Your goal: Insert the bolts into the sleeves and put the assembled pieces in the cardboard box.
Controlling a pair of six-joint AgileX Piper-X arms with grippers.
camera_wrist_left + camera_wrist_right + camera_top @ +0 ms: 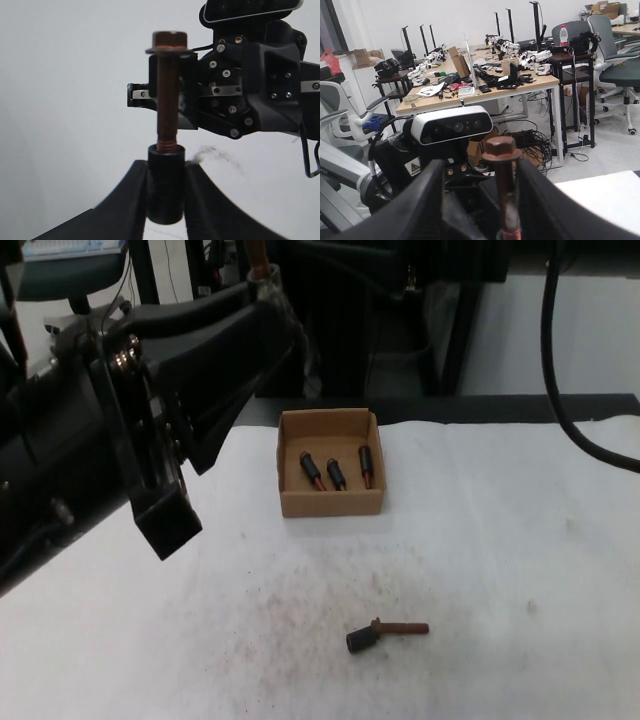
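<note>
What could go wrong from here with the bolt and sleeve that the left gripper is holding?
The bolt, between the right gripper's open fingers, has only its tip in the sleeve that the left gripper clamps. Threads show above the sleeve, so a slight tilt might jam it, and an early release might let it topple. On the bench, the loose bolt lies right beside the loose sleeve; grasping one could knock the other away.

White bench (500, 540), cardboard box (331, 502), bolt (405, 627), sleeve (361, 642)
</note>
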